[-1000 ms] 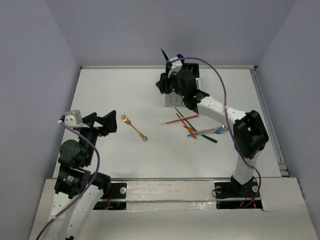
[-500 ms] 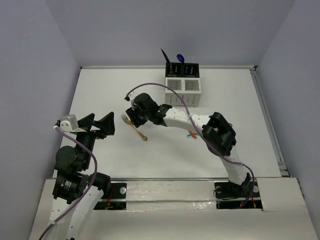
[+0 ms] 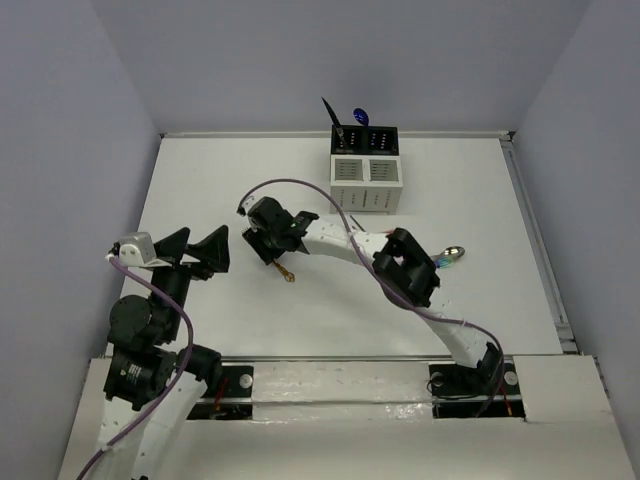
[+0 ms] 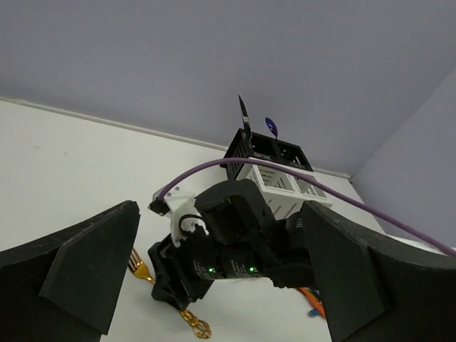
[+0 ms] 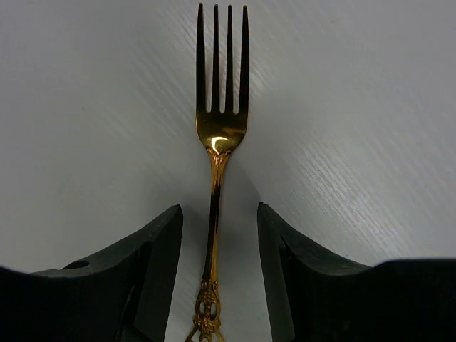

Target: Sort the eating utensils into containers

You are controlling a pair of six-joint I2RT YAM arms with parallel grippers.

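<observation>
1. Fork (image 5: 214, 142), gold with an ornate handle, lies flat on the white surface (image 3: 200, 170), left of centre, with its tines pointing away from the right wrist camera
2. Right gripper (image 5: 217, 231) is low over the handle, released: its fingers (image 5: 157, 263) stand parted, one on each side, with a strip of surface showing between each and the metal, so nothing is grasped
3. Left gripper (image 3: 195, 250) hangs near the fork's left side, spread wide and holding nothing
4. Containers (image 3: 366, 170) stand by the far edge, well apart from the fork; a black utensil (image 3: 330, 112) and a blue spoon (image 3: 359, 115) rise from the black rear bins
</observation>
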